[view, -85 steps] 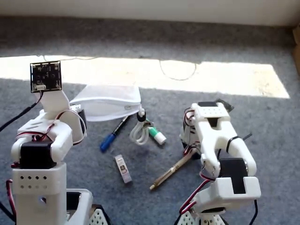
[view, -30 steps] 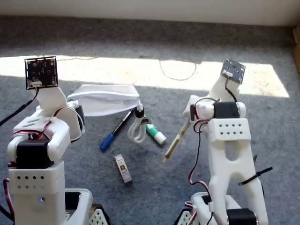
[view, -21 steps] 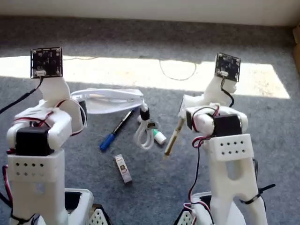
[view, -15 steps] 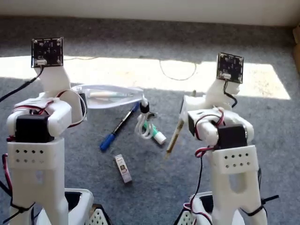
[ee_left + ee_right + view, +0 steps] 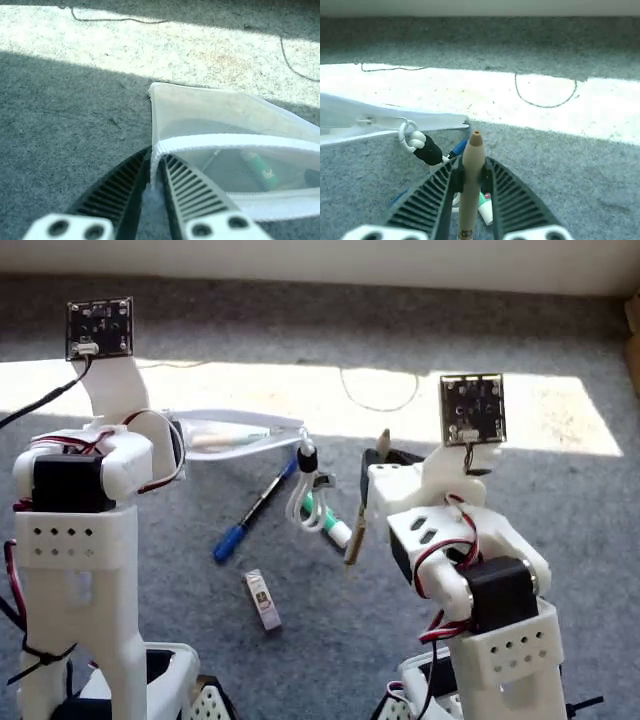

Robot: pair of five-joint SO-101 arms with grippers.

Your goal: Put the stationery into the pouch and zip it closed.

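Right gripper [image 5: 472,172] carrying the slim tan pencil [image 5: 357,532] leftward toward frame centre, clenching it tilted, left gripper [image 5: 156,162] pinching the white mesh pouch [image 5: 235,433] by its rim, raising it higher at upper left.

floor: grey short-pile carpet [image 5: 520,330] | light: broad bright band of sunlight [image 5: 250,395] across it | thin dark looped cable [image 5: 545,106] lying in band | far edge: pale wall base [image 5: 300,260]
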